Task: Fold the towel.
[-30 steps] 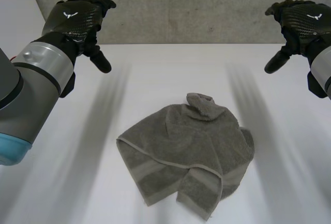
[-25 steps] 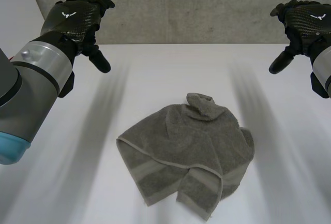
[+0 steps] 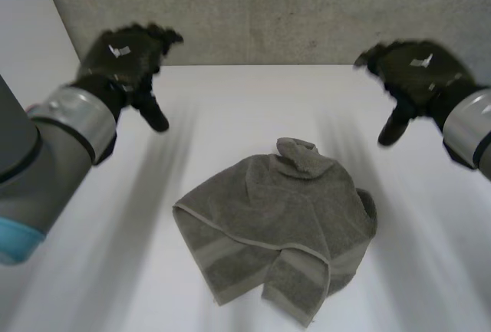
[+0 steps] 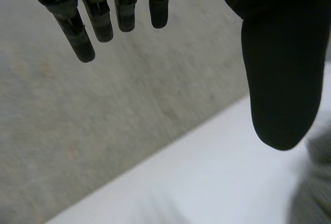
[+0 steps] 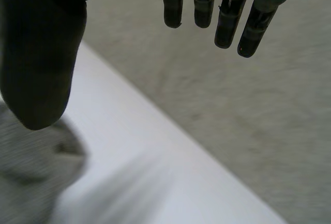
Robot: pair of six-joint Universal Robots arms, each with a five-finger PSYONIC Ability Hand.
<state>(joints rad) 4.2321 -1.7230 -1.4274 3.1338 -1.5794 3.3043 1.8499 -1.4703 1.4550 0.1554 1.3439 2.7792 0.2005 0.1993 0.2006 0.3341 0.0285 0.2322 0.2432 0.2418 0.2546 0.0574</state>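
Towel (image 3: 276,228): grey terry, lying crumpled in the lower centre of the head view. A banded hem is doubling over itself along the lower edge, and a small bunch is rising at the upper edge. Nothing is touching it.
Towel, wrist views: a grey margin is showing just past the left thumb (image 4: 279,79), and another beneath the right thumb (image 5: 39,63).
Table (image 3: 230,110): white, carrying the towel near its middle.
Left hand (image 3: 126,60): hovering at the upper left of the head view, well apart from the towel. Its fingers (image 4: 83,32) are hanging straight, spread away from the thumb and gripping nothing.
Right hand (image 3: 410,71): hovering at the upper right, likewise well apart from the towel. Its fingers (image 5: 227,22) are extending straight with the thumb held wide, and it is carrying nothing.
Wall (image 3: 268,10): grey, running across the top of the head view behind the table.
Progress: judging by the rumpled heap, no proper fold is showing and the task appears to be at its start.
Remaining: the towel probably needs spreading flat, then an edge or two corners need pinching and carrying across to the opposite side.
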